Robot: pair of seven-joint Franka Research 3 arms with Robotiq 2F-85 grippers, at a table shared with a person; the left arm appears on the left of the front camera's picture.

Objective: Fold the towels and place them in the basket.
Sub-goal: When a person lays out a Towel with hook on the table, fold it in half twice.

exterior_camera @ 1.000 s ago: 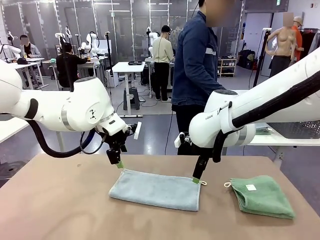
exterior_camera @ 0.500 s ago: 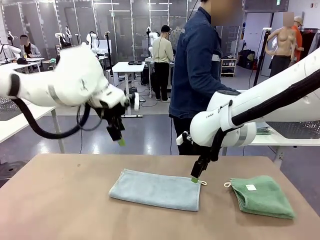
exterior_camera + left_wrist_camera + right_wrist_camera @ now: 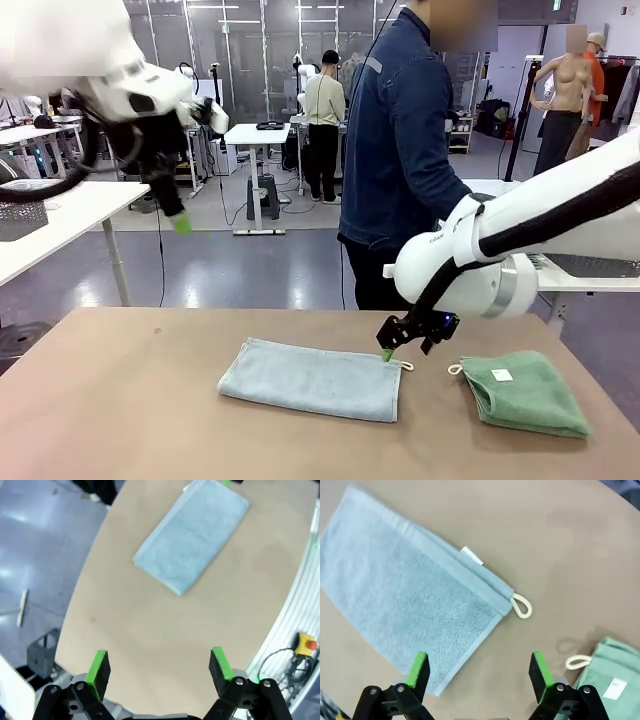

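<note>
Pale blue towel (image 3: 312, 379) on bench (image 3: 120, 400): right jaws released beside its loop (image 3: 406, 365), left jaws released well above; advise pinching corners evenly.

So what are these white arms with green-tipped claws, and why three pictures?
Those are two robot arms, each ending in a two-finger gripper with green pads. The wide picture is from a fixed camera between them, looking across the table at a person. The other two are from cameras on the wrists, looking down along each gripper. On the table lie a pale blue towel and, on its right, a folded green towel. The left gripper hangs high, open; the right gripper hovers low by the blue towel's loop corner, also open. Nothing is held.
</note>
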